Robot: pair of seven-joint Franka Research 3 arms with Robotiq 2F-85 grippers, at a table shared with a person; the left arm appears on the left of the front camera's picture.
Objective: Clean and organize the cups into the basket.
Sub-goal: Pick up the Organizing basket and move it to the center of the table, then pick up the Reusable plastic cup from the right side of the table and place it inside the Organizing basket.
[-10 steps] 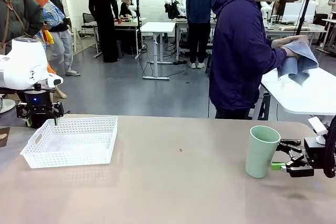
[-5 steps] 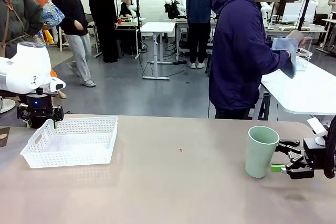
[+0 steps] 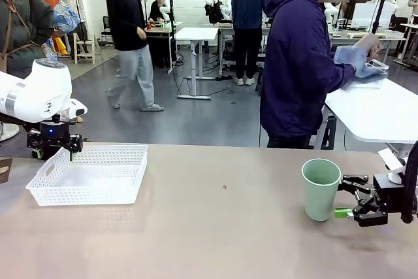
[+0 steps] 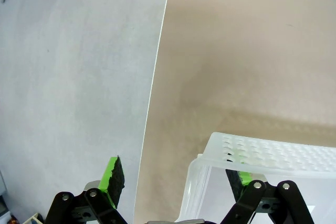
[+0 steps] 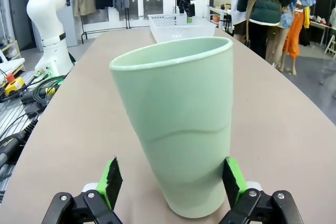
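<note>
a busy lab w/ white desks and people walking is seen in the bkgd. a long tan table [image 3: 222, 240] fills the front, and a person [image 3: 297, 63] in a dark blue hoodie stands at its far side. the person is turned toward a white side table [image 3: 382, 112], w/ a blue cloth [image 3: 356, 57] held in the hands.

the mint green cup [image 3: 321, 189] is stood upright on the table's right part, well apart from the basket [image 3: 88, 174], which is set flat near the table's left end. nothing is seen inside the basket.

the right gripper [image 3: 344, 197] is held low and level just beside the cup. its jaws are spread apart. in the right wrist view the cup [image 5: 176, 129] is framed btwn the two green pads of the right gripper [image 5: 172, 182], near its base. a gap is seen at one pad; at the other, contact can't be told. the basket [image 5: 181, 27] is seen far down the table.

the left gripper [image 3: 54, 151] is pointed down at the basket's far left corner, jaws also spread apart. in the left wrist view the left gripper [image 4: 174, 176] is placed astride the wall of the basket [image 4: 273, 153]. one pad is seen through the translucent plastic, the other outside, past the table's edge and over the grey floor. whether the wall is touched can't be told.
</note>
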